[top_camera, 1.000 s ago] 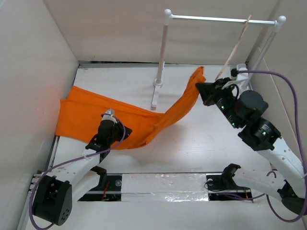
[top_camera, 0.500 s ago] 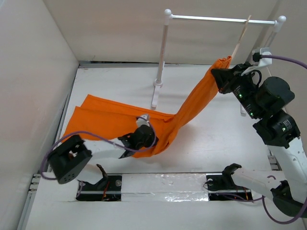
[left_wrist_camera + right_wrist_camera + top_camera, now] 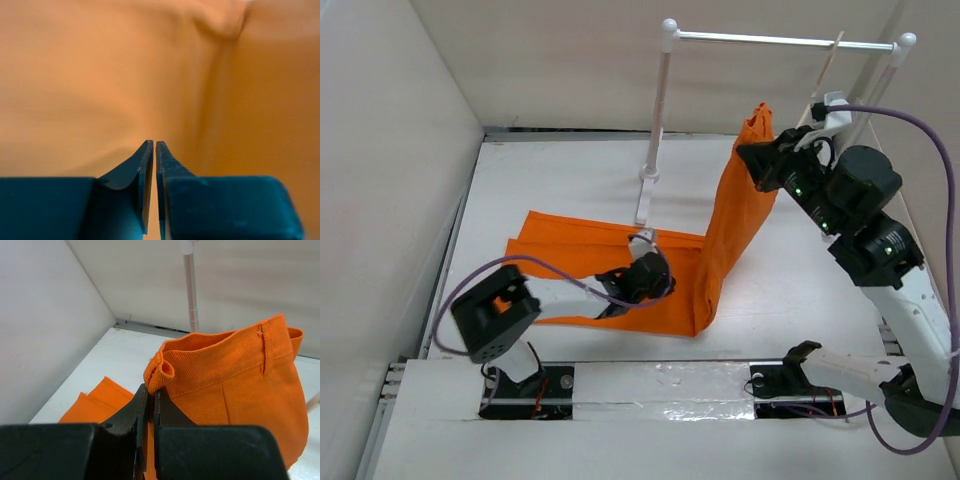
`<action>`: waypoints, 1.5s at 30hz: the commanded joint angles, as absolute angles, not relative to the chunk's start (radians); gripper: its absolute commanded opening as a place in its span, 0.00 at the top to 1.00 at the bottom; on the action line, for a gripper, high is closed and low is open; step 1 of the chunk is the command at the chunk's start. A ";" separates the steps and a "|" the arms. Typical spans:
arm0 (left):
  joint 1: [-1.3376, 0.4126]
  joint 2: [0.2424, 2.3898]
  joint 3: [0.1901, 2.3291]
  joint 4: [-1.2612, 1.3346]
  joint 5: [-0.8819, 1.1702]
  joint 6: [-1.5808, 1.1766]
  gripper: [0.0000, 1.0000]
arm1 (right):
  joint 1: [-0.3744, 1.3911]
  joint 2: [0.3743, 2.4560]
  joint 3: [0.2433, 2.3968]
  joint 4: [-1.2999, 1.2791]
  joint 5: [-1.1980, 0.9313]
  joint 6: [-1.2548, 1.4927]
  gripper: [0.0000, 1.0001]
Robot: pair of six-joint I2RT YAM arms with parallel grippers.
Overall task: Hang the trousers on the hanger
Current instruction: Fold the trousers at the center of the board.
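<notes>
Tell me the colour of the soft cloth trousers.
Plain bright orange; the soft cloth trousers show best in the right wrist view.

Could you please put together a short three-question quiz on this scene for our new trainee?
1. True or false: the trousers already hang over the hanger.
2. Which tool clamps the trousers' waistband? A) left tool B) right tool C) neither
3. Fill in: the hanger hangs from the white ____ at the back.
Key: 1 false; 2 B; 3 rail.
</notes>
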State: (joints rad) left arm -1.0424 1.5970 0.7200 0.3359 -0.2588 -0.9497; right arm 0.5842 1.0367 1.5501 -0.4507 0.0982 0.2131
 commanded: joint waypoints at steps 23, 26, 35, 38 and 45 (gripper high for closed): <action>-0.480 0.635 1.288 -0.423 -0.363 -0.560 0.68 | 1.170 2.020 2.037 -0.118 0.262 0.225 1.00; -0.480 0.603 1.275 -0.440 -0.393 -0.555 0.64 | 1.204 2.257 2.235 -0.196 0.221 0.235 0.42; -0.480 0.578 1.172 -0.405 -0.381 -0.580 0.61 | 1.224 2.012 1.848 0.023 0.184 0.236 0.02; -0.480 0.586 1.080 -0.359 -0.338 -0.597 0.60 | 1.215 1.794 1.567 0.104 0.254 0.225 0.28; -0.480 0.730 0.732 -0.110 -0.190 -0.660 0.58 | 1.149 1.395 0.939 0.219 0.351 0.359 1.00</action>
State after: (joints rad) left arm -0.4820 0.6468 0.8394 -0.2493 -0.2779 -0.6247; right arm 1.1652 1.4368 1.1004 0.1310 0.2855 0.2768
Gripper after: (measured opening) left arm 0.416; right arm 0.010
